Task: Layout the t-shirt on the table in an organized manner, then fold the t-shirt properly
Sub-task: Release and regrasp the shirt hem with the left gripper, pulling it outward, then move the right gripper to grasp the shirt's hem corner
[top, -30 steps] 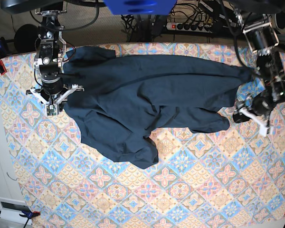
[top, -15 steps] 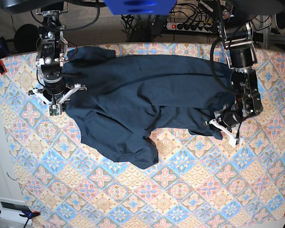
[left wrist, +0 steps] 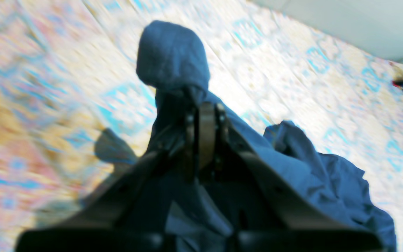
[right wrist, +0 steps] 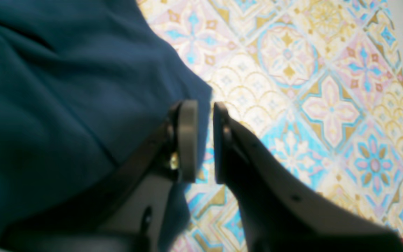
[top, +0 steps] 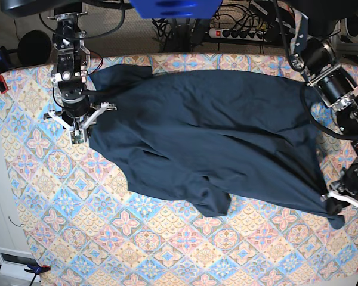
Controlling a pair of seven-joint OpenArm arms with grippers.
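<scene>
Your counter carries the t-shirt spread across its far half, held by the left arm only. Your left fingers are clamped on a bunched corner by the near right edge; pull further and it could drag over the edge. Your right fingers pinch only the hem's edge, which could slip out.

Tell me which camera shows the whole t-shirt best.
The base view: the t-shirt lies spread across the table, edge to edge. The left wrist view shows only a bunched corner in the left claw; the right wrist view, one edge by the right claw.
</scene>
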